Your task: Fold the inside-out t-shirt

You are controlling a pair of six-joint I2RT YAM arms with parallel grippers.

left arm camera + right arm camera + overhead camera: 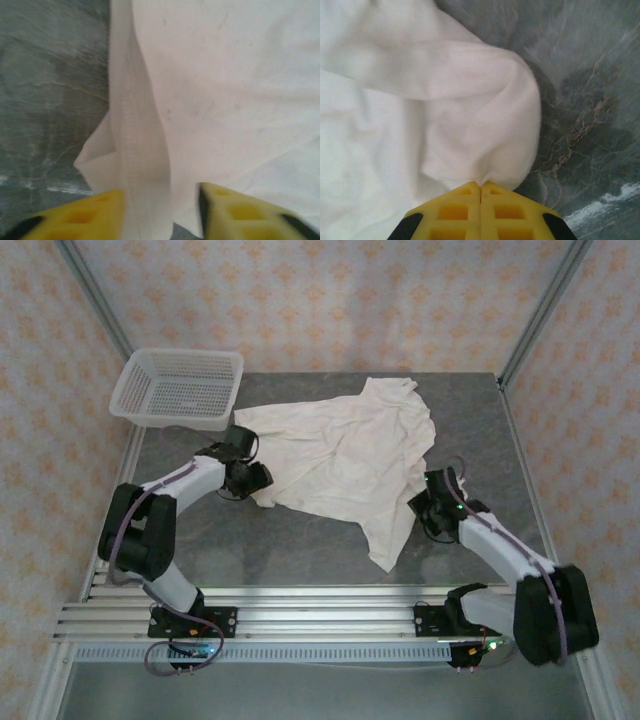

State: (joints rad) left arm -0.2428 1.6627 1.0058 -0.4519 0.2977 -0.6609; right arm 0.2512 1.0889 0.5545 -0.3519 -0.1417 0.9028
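Item: the inside-out t-shirt (340, 455), lying wrinkled across the middle of the table (250, 550). We list the right gripper (480, 186) clamped on a bunched fold at its right edge, and the left gripper (160, 192) with fingers apart astride a stitched hem at its left edge, seemingly not yet pinching. We judge both edges are taken so that the cloth can be pulled flat for folding.

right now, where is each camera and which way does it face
top external: above, behind the bases, looking down on the table, t-shirt, mesh basket; left arm, right arm show.
left wrist: on the left arm, facing down at the t-shirt's stitched hem; left jaws straddle it.
right wrist: on the right arm, facing down; right jaws shut on a t-shirt fold.
shared: t-shirt and table in all three.
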